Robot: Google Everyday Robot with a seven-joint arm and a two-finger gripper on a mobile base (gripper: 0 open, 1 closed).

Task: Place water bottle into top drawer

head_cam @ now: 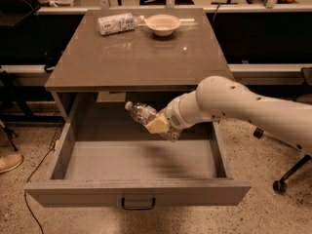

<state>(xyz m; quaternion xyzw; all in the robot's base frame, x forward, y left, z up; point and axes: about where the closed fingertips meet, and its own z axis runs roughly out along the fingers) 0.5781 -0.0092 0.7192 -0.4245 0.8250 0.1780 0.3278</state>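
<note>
The water bottle (143,113) is a small clear ribbed bottle with a white cap, held on its side, cap pointing up-left. My gripper (159,125) is shut on its lower half, with yellowish pads (157,124) against the plastic. The bottle hangs inside the open top drawer (137,191), above the back right part of the drawer floor and apart from it. The drawer is pulled far out; its flat front panel carries a dark loop handle (138,203). My white arm (243,108) reaches in from the right over the drawer's right wall.
On the cabinet top (136,57) at the back lie a bottle wrapped in white label (117,23) and a shallow bowl (163,23). An office chair base (287,174) stands at right. A shoe (9,163) and a cable are on the floor at left.
</note>
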